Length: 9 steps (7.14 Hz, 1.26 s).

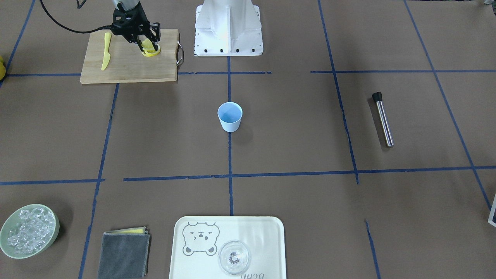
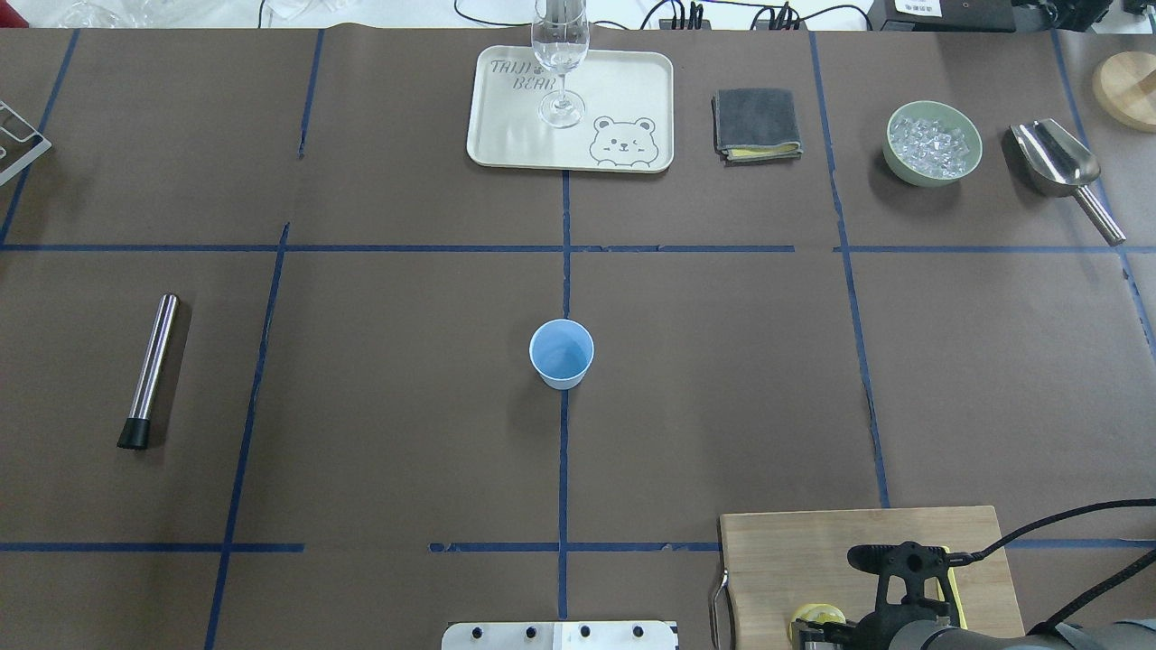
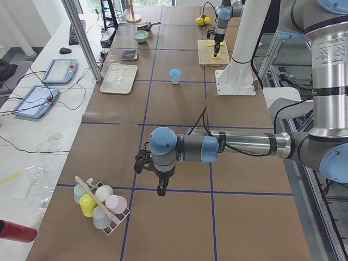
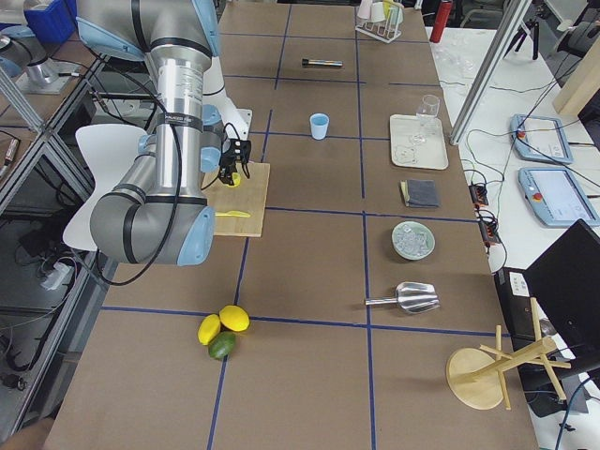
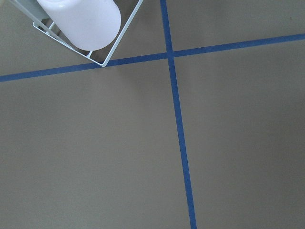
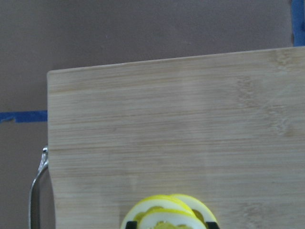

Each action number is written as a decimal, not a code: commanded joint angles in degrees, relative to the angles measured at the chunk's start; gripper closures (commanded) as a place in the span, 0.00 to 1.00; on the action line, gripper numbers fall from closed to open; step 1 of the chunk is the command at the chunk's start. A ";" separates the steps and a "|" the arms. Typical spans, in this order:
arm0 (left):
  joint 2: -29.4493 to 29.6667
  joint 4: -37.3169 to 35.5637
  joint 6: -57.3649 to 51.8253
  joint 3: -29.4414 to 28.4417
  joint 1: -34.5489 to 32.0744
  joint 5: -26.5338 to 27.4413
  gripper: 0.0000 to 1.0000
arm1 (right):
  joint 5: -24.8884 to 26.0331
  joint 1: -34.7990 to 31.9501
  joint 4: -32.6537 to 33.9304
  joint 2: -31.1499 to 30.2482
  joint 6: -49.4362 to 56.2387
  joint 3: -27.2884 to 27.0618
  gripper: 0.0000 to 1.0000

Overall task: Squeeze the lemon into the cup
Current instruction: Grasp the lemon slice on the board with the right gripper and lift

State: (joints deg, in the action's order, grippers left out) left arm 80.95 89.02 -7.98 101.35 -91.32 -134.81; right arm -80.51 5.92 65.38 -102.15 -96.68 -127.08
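The light-blue cup (image 1: pixel 229 116) stands upright and alone at the table's middle; it also shows in the overhead view (image 2: pixel 561 354). Lemon slices lie piled on the wooden cutting board (image 1: pixel 128 66) at the robot's right. My right gripper (image 1: pixel 148 47) is down on them, with a fingertip against each side of the top lemon slice (image 6: pixel 164 217), which sits tilted over the others (image 1: pixel 152 53). My left gripper (image 3: pixel 161 190) hangs well up over bare table far off at the left end, beside a cup rack (image 3: pixel 100 206). It is wide open.
A yellow plastic knife (image 1: pixel 105 51) lies on the board's other side. A steel muddler (image 1: pixel 383 118) lies on the robot's left. At the far edge are a bear tray (image 1: pixel 193 263) with a clear glass (image 1: pixel 234 257), a grey cloth (image 1: pixel 124 254) and an ice bowl (image 1: pixel 29 230).
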 commanded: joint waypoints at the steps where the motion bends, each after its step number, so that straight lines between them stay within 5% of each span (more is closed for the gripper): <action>1: 0.00 -0.07 0.07 -0.01 0.00 -0.01 0.00 | -0.18 -0.04 0.01 -2.25 0.00 -2.19 0.45; 4: 0.00 -0.25 0.07 -0.10 0.00 -0.01 0.00 | -0.61 -1.43 0.10 -2.71 0.09 -5.27 0.45; 7: 0.00 -0.25 0.07 -0.19 0.00 -0.01 0.00 | -13.49 -15.28 1.92 4.29 0.17 -5.20 0.44; 9: 0.00 -0.25 0.07 -0.28 0.00 -0.01 0.00 | -19.13 -23.29 16.71 23.02 0.88 -0.66 0.44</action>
State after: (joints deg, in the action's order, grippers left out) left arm 80.95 88.77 -7.91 101.10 -91.32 -134.82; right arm -95.94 -12.44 73.60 -90.45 -96.07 -130.78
